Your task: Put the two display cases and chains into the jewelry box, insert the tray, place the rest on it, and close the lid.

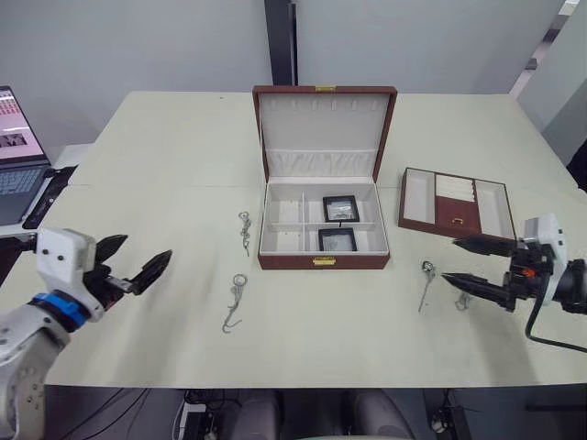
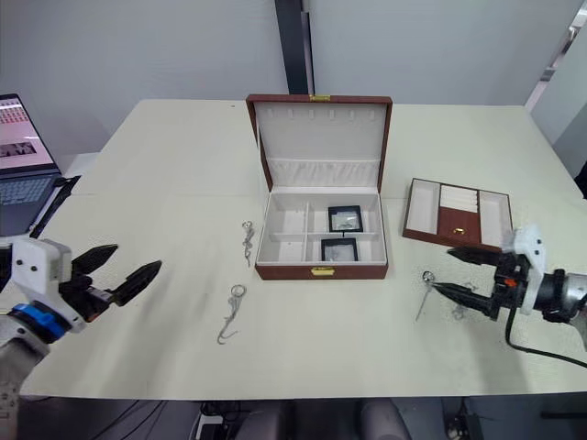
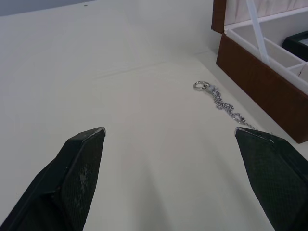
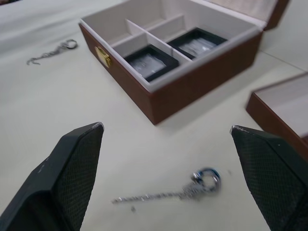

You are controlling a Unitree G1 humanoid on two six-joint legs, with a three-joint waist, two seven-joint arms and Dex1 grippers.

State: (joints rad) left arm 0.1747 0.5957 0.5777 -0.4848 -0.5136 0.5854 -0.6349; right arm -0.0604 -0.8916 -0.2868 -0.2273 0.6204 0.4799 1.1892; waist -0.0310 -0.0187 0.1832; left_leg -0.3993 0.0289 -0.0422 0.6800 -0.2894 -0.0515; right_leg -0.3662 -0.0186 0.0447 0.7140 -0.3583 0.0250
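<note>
The table (image 1: 165,165) held the open jewelry box (image 1: 323,261) at its middle, lid upright, with two display cases (image 1: 340,208) already lying in its right-hand compartments. The tray (image 1: 456,203) sat just right of the box. Two chains (image 1: 244,231) lay left of the box, a third chain (image 1: 426,282) to its front right. The left gripper (image 1: 134,263) hovered well left of the box, fingers apart; the right gripper (image 1: 461,261) hovered beside the third chain, fingers apart.
</note>
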